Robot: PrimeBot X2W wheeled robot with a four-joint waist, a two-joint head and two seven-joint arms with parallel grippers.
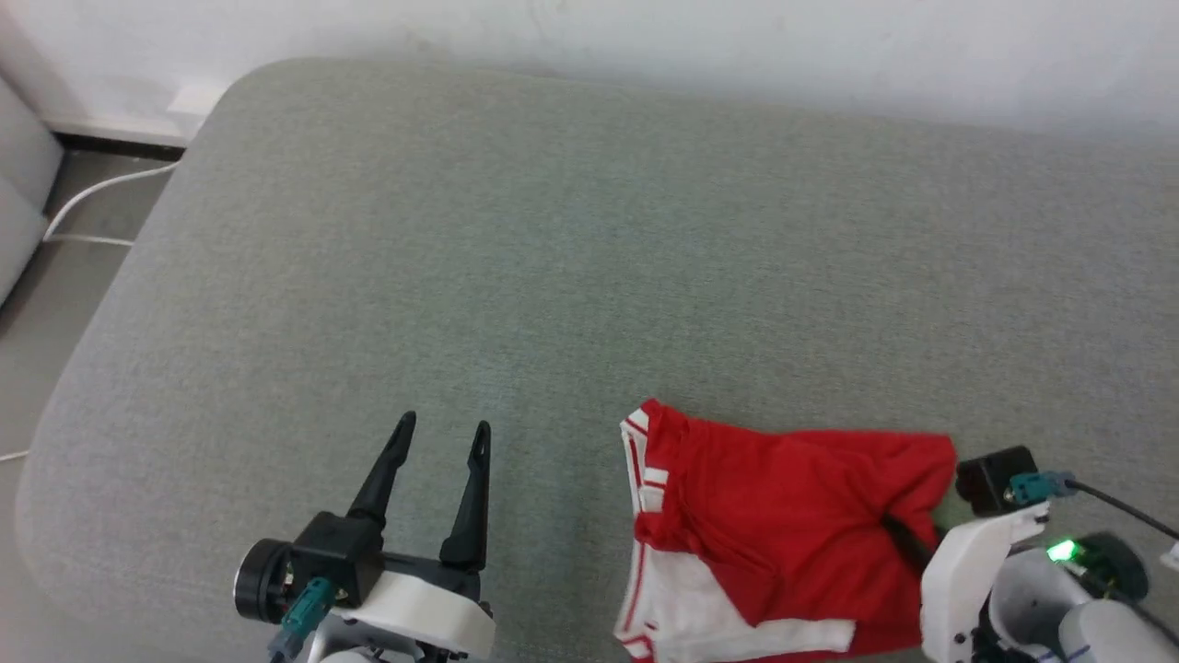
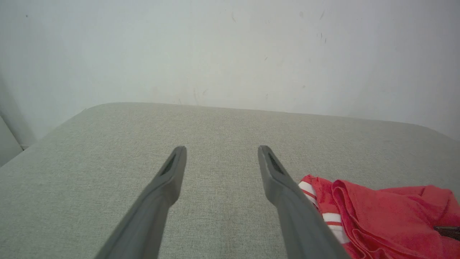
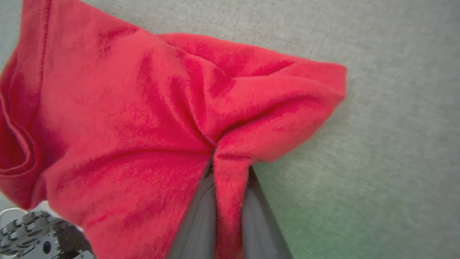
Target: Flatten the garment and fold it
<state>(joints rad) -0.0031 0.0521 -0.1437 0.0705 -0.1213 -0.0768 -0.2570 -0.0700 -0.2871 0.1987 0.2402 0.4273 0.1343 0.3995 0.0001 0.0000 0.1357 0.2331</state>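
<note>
Cable (image 1: 101, 189) in white runs over the floor (image 1: 28, 304), well to the left of the left gripper's (image 1: 443, 424) fingers and beyond the edge of the grey cushion (image 1: 553, 230). Those two dark fingers stand spread apart with nothing between them, just bare cushion weave under and ahead of their tips. In the left wrist view the left gripper (image 2: 221, 149) points toward the pale wall (image 2: 230, 50), and the cushion (image 2: 107, 151) stretches ahead of both tips.

Right of the left fingers, near but not touching, lies the garment (image 1: 792, 516), bunched on the cushion. Its white sleeve and striped trim are on the side nearest those fingers. The left wrist view shows the garment (image 2: 388, 216) just beside the right-hand finger, partly hidden behind it.

Farther right, the right gripper (image 1: 893, 529) reaches into the garment's right edge. Its wrist view shows the right gripper (image 3: 230, 165) clamped on a ridge of the garment (image 3: 143, 126), a red fold pinched between the two fingers. Red cloth spreads left of and beyond the tips, and cushion (image 3: 395, 108) lies to their right.
</note>
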